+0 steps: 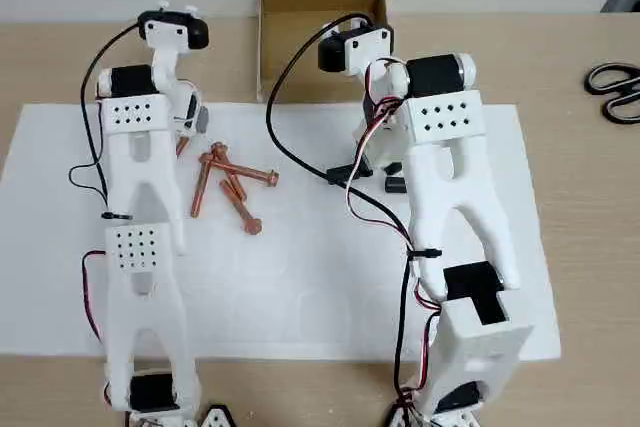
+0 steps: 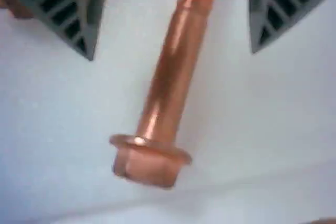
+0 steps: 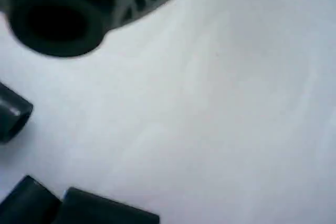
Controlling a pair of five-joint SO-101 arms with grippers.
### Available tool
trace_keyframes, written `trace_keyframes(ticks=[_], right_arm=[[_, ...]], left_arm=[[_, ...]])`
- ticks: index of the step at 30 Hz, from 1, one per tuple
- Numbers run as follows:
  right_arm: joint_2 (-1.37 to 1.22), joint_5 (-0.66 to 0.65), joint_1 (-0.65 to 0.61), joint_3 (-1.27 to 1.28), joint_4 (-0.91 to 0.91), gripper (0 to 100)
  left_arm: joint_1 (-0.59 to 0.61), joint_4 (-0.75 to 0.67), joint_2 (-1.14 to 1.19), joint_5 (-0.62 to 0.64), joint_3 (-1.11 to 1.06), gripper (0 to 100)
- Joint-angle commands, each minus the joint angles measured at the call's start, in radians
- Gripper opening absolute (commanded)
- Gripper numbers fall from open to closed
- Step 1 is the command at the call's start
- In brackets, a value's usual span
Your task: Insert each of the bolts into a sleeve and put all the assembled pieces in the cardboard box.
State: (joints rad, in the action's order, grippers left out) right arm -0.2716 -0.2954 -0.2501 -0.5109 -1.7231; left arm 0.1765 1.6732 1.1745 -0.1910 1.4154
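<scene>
Leftmost, the left hand [image 2: 172, 51] hangs low over the white sheet [image 1: 300, 287] that covers much of the table [image 1: 570, 167]. It is wide open. Its two ribbed fingers [image 2: 68, 14] stand on either side of one copper bolt [image 2: 168, 93] and touch it on neither side. That bolt lies flat on the sheet, its shaft running between the fingers and its flanged head pointing away from the hand.

Just beside the left hand, on the side toward the right hand, a loose pile of bolts [image 1: 232, 185] lies crossed on the sheet. I count four there, which makes five bolts in all.

Beyond both hands, past the far edge of the sheet and nearer the right hand, the cardboard box [image 1: 320, 47] sits open.

Next, the right hand [image 1: 375, 152] is low over the sheet. One black sleeve [image 3: 52, 22] sits right at it, open end facing the wrist camera. Whether the hand grips this sleeve or is open, I cannot tell. Three more sleeves lie on the sheet near this hand: one alone [image 3: 11, 113], and two just beside each other [image 3: 26, 203] [image 3: 105, 213]. That makes four sleeves counted.

Well apart from the right hand, at the far right of the table, lies one pair of scissors [image 1: 615, 90].
</scene>
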Motion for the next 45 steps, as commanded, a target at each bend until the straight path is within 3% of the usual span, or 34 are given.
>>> trace_keyframes(ticks=[1, 15, 19, 31, 40, 45], right_arm=[[0.065, 0.017, 0.007, -0.005, -0.015, 0.4], [0.065, 0.017, 0.007, -0.005, -0.013, 0.4], [0.065, 0.017, 0.007, -0.005, -0.013, 0.4], [0.065, 0.017, 0.007, -0.005, -0.013, 0.4], [0.065, 0.017, 0.007, -0.005, -0.013, 0.4], [0.065, 0.017, 0.007, -0.005, -0.012, 0.4]], left_arm=[[-0.006, -0.041, -0.014, 0.003, 0.035, 18], [-0.008, -0.14, 0.098, 0.005, 0.039, 18], [-0.009, -0.132, 0.1, 0.005, 0.035, 17], [-0.035, -0.078, 0.1, 0.005, 0.035, 1], [-0.032, -0.055, 0.089, 0.003, 0.048, 1], [-0.028, 0.031, 0.091, 0.0, 0.177, 1]])
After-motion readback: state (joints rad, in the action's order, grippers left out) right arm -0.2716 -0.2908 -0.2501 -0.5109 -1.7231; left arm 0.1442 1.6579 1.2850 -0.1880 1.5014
